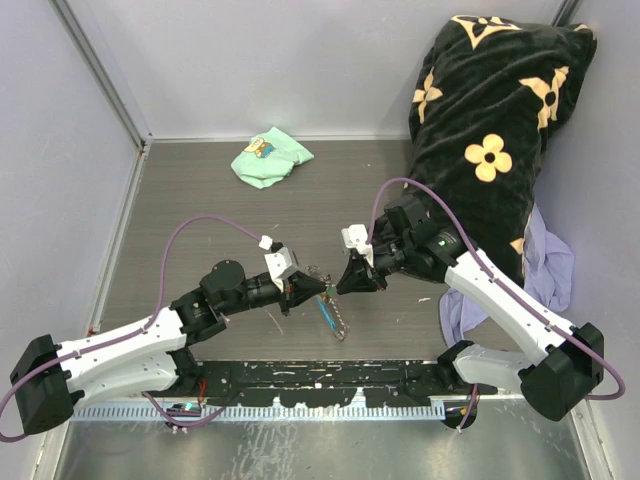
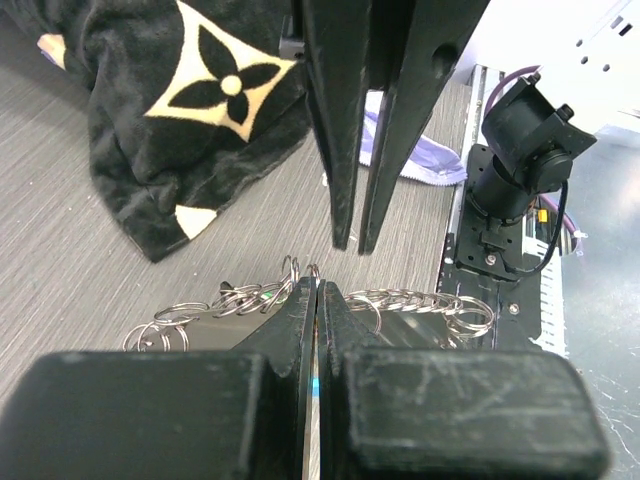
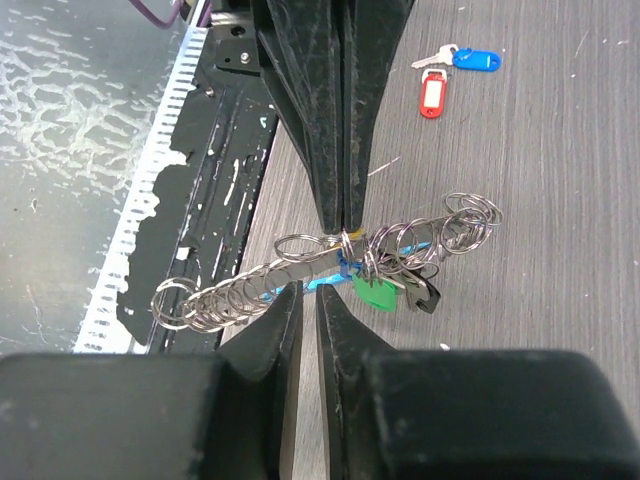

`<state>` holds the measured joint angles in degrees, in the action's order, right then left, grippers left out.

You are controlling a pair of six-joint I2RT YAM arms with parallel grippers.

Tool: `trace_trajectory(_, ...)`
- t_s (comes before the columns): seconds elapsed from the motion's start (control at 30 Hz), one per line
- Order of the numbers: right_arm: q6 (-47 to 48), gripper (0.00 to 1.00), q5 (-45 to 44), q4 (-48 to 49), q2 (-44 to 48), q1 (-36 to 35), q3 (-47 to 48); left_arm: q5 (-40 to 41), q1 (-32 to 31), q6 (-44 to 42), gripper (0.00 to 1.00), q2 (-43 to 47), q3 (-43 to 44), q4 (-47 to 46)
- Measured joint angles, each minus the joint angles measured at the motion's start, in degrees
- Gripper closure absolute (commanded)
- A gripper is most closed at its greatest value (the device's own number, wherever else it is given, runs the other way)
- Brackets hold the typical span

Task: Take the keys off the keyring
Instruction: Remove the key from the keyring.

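L jaws clenched on the keyring (image 3: 205, 300) at mid-bench (image 1: 200, 210), ring chain strung sideways at their tips. Green- and black-tag keys (image 3: 378, 290) hang from it. R jaws tip-to-tip w/ L, thin slit btwn them; can't tell if pinching anything. Past them in R wrist view: red-tag key (image 3: 432, 93) and blue-tag key (image 3: 476, 60) loose on bench. Far back: mint cloth (image 1: 268, 158), black flowered blanket (image 1: 490, 110).

You run two arms with white shells and black joints: left arm (image 1: 110, 355) at lower left, right arm (image 1: 505, 305) at lower right. A purple cable (image 1: 200, 222) loops over each. Left gripper (image 1: 323, 286) and right gripper (image 1: 341, 285), mid-frame, are black. Their fingers (image 2: 335, 120) taper like wedges, with scuffed, grey-streaked faces. White camera blocks (image 1: 280, 263) cap both wrists.
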<state>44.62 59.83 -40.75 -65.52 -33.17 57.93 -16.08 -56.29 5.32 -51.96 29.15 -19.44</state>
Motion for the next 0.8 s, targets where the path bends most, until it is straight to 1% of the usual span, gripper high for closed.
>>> trace_trajectory(0.13,-1.2,0.79,-0.9,1.3,-1.9,-0.5,-0.7,-0.2,0.0,0.1,1.0,0.0,-0.1,-0.6)
trace_trajectory(0.3,-2.2,0.71,-1.7,2.5,-2.7,-0.7,-1.0,-0.5,0.0,0.3,1.0,0.0,-0.1,-0.9)
trace_trajectory(0.4,-2.9,0.68,-1.7,3.3,-2.7,-0.8,-1.0,-0.7,0.0,0.3,1.0,0.0,-0.2,-1.0)
trace_trajectory(0.53,-3.5,0.66,-1.6,3.9,-2.7,-0.9,-1.2,-0.9,0.0,0.5,1.0,0.0,-0.2,-1.3)
trace_trajectory(0.8,-4.3,0.66,-0.9,4.6,-2.7,-0.9,-1.3,-1.3,0.0,1.3,1.0,-0.5,-0.2,-1.7)
